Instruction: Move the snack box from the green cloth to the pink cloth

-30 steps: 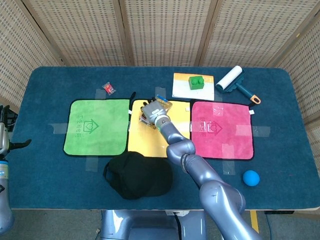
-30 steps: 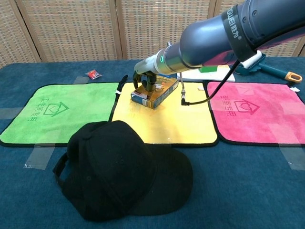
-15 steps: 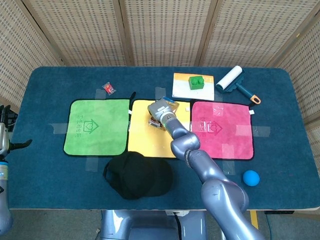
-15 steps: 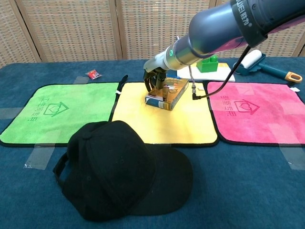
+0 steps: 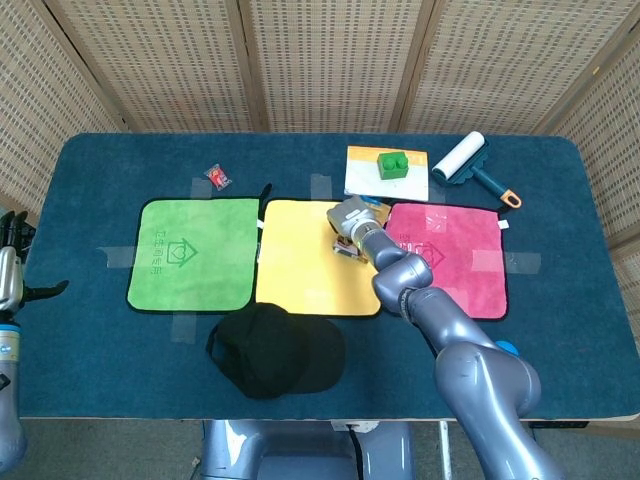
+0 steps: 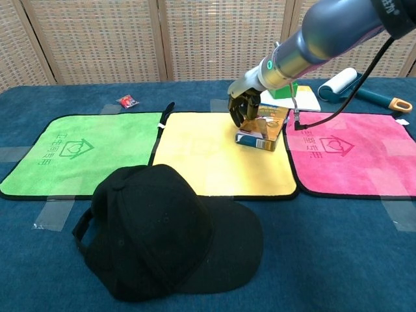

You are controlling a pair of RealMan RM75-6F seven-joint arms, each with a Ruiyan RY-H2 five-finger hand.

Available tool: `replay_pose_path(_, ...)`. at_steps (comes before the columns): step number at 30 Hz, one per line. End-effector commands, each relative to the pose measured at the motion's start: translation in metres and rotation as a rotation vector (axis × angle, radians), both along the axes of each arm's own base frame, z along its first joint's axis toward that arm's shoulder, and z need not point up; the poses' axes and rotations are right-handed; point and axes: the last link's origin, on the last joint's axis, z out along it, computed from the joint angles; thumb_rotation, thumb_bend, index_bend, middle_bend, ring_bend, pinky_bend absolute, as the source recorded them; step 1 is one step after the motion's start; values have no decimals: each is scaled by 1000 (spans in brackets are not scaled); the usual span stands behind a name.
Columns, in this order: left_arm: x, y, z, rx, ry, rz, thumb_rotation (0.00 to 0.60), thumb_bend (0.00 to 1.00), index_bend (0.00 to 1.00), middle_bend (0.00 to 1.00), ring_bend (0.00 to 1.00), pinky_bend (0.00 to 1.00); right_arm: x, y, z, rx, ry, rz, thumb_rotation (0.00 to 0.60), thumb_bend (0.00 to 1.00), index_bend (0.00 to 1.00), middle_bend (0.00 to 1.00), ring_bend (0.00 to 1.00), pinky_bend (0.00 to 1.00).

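Note:
My right hand (image 6: 247, 110) (image 5: 350, 222) pushes the snack box (image 6: 262, 127) (image 5: 352, 243), a small brown and blue carton. The box lies on the right edge of the yellow cloth (image 6: 208, 156) (image 5: 305, 260), close to the pink cloth (image 6: 351, 156) (image 5: 455, 260). The green cloth (image 6: 71, 153) (image 5: 195, 250) at the left lies bare. My left hand (image 5: 12, 262) shows at the far left edge of the head view, off the table; how its fingers stand is unclear.
A black cap (image 6: 162, 227) (image 5: 275, 350) lies in front of the yellow cloth. Behind the cloths sit a green block (image 5: 392, 164) on a white sheet, a lint roller (image 5: 465, 160) and a small red packet (image 6: 127, 101). A blue ball (image 5: 504, 347) peeks out at front right.
My right hand has slid the snack box to the right, from the middle of the yellow cloth to its right edge. The left hand has stayed put.

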Motion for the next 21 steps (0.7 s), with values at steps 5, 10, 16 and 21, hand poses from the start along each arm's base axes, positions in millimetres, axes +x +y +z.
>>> replay_pose_path(5,1,-1,-1,-5,0,-4,600,0,0,0,0,0,-23,9,23,45,54,-15,600,1000,410,372,290,290)
replay_pose_path(10,2,-1,-1,-6,-4,-5,600,0,0,0,0,0,-34,15,37,56,59,-48,600,1000,408,369,290,295)
replay_pose_path(16,3,-2,-2,-13,-5,-10,600,0,0,0,0,0,-47,21,52,56,66,-79,600,1000,407,368,290,299)
replay_pose_path(21,4,-2,-4,-18,-4,-14,600,0,0,0,0,0,-60,29,65,50,65,-98,600,1000,406,368,289,300)
